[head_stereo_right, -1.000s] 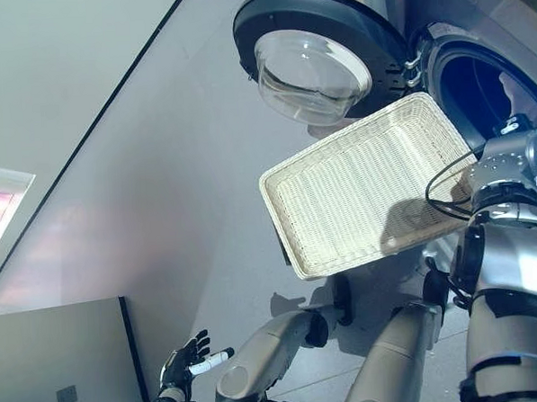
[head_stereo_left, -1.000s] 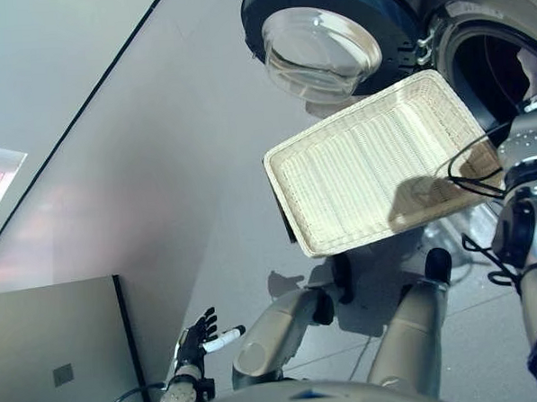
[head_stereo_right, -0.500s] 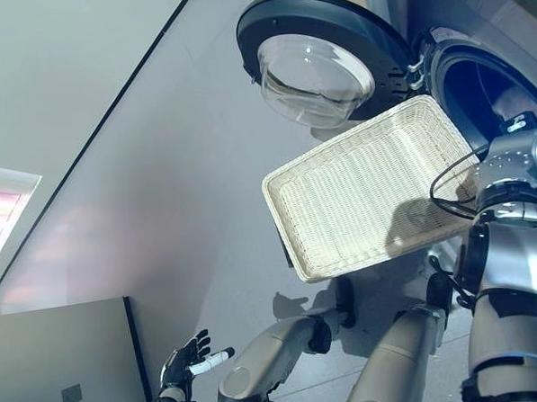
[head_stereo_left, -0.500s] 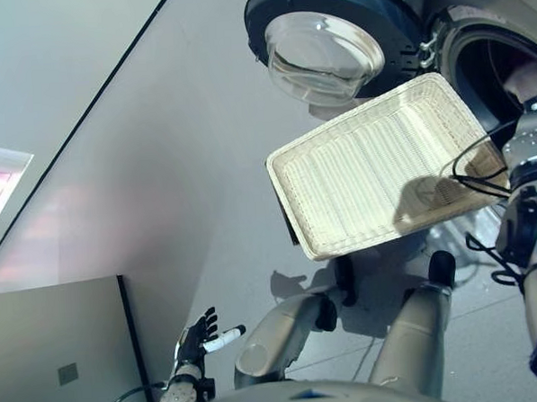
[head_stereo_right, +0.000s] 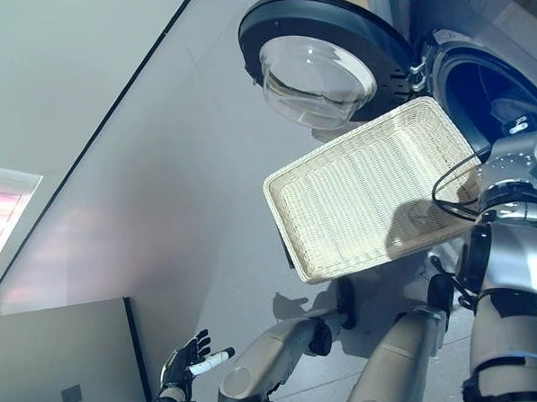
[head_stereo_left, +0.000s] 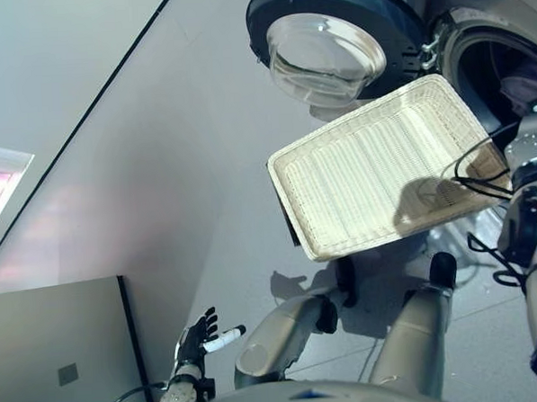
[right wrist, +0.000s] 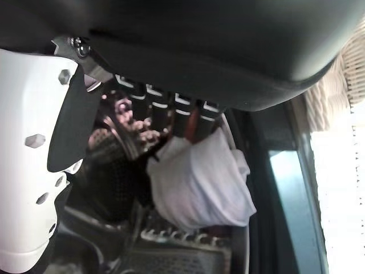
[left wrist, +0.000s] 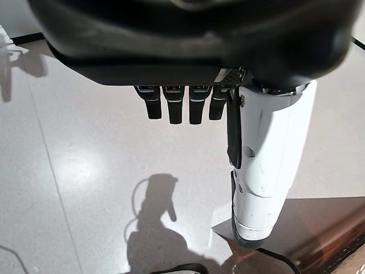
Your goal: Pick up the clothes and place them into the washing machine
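Note:
The washing machine's round door (head_stereo_left: 323,45) hangs open beside the dark drum mouth (head_stereo_right: 479,91). My right arm reaches into that drum. In the right wrist view a white garment (right wrist: 199,177) lies bunched inside the drum, just past my right hand (right wrist: 149,100), whose fingers are straight with their tips at the cloth. A pale bit of cloth (head_stereo_left: 522,87) shows in the drum mouth. An empty cream wicker basket (head_stereo_left: 375,173) sits tilted in front of the machine. My left hand (head_stereo_left: 196,335) hangs low at my side, open and holding nothing.
A grey cabinet panel (head_stereo_left: 51,356) stands at the lower left, close to my left hand. A pale wall with a dark baseline runs along the left. Grey floor lies between the wall and the basket.
The pale cloth in the drum mouth has sunk lower and deeper into the drum. The camera has shifted slightly. The basket and left hand have not moved.

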You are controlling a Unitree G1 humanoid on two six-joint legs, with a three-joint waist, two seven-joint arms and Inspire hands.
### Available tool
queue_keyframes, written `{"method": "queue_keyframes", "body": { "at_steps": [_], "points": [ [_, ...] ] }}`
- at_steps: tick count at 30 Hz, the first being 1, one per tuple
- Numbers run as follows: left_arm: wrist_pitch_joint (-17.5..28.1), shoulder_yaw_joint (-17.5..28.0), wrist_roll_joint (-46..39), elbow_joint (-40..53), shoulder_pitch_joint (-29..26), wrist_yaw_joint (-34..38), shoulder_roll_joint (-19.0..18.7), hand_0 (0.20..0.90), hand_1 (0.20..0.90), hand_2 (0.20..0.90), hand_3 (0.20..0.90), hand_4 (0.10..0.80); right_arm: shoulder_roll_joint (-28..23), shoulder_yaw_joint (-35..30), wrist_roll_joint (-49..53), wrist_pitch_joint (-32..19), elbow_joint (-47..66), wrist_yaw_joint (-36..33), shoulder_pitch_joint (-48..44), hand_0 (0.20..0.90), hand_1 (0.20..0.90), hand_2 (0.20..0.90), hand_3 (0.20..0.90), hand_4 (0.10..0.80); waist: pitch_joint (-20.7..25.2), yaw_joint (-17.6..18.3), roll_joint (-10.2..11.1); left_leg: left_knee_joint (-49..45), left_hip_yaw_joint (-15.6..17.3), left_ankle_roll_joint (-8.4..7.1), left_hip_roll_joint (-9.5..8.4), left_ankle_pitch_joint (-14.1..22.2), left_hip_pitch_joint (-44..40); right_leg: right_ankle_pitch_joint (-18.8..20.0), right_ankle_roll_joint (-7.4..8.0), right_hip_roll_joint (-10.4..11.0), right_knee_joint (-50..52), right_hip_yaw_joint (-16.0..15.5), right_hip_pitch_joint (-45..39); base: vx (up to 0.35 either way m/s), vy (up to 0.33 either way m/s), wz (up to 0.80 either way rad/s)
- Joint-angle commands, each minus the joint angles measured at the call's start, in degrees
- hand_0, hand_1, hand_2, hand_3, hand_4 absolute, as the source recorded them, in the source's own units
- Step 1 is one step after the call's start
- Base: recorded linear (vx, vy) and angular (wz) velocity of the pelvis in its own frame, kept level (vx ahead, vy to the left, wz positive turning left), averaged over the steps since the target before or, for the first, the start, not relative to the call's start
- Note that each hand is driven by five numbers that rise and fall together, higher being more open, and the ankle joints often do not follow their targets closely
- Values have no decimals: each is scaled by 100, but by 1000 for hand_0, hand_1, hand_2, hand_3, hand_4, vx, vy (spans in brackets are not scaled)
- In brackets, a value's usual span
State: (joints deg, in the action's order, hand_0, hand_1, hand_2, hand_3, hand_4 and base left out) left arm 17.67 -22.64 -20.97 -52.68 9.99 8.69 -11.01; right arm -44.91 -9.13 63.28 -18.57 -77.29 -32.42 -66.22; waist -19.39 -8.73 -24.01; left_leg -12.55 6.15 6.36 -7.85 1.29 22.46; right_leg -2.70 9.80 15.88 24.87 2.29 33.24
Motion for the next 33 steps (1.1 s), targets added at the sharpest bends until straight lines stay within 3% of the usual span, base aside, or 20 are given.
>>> {"method": "queue_keyframes", "body": {
  "at_steps": [1,11,22,26,28,33],
  "points": [
    [50,208,-160,-406,300,221,-239,900,900,900,900,800,-1510,1328,-911,-674,750,219,-1142,900,900,900,900,800,847,33,-28,116,-399,-706,252,-126,154,-459,-651,-613,-105,-501,-601,0,0,0],
    [64,250,-229,-462,278,214,-189,900,900,900,900,800,-1135,1201,-1006,-594,763,288,-769,900,900,900,900,800,829,60,15,104,-392,-698,272,-85,102,-488,-654,-637,-95,-444,-642,-7,2,0],
    [30,355,-150,-480,175,133,-170,900,900,900,900,800,135,468,-984,-378,544,639,833,900,900,900,900,800,863,-25,222,166,-589,-727,331,-209,-94,-368,-677,-684,-373,-664,-1055,-7,-35,2],
    [-12,430,7,-535,84,93,-245,900,900,900,900,800,642,238,-949,-252,391,871,1560,900,900,900,900,800,953,-107,450,251,-767,-762,360,-252,-333,-355,-670,-660,-558,-884,-1420,64,-110,22],
    [-51,597,106,-599,64,71,-271,900,900,900,900,800,1047,193,-1038,-145,403,1053,2179,900,900,900,900,800,1034,-176,674,406,-920,-790,393,-308,-557,-345,-668,-658,-758,-1087,-1740,100,-173,34],
    [-80,814,250,-700,72,17,-329,900,900,900,900,800,1436,232,-1316,34,393,1324,3035,900,900,900,900,800,1162,-202,1065,619,-1139,-822,442,-394,-871,-305,-670,-682,-1102,-1431,-2247,64,-98,31]
  ]
}}
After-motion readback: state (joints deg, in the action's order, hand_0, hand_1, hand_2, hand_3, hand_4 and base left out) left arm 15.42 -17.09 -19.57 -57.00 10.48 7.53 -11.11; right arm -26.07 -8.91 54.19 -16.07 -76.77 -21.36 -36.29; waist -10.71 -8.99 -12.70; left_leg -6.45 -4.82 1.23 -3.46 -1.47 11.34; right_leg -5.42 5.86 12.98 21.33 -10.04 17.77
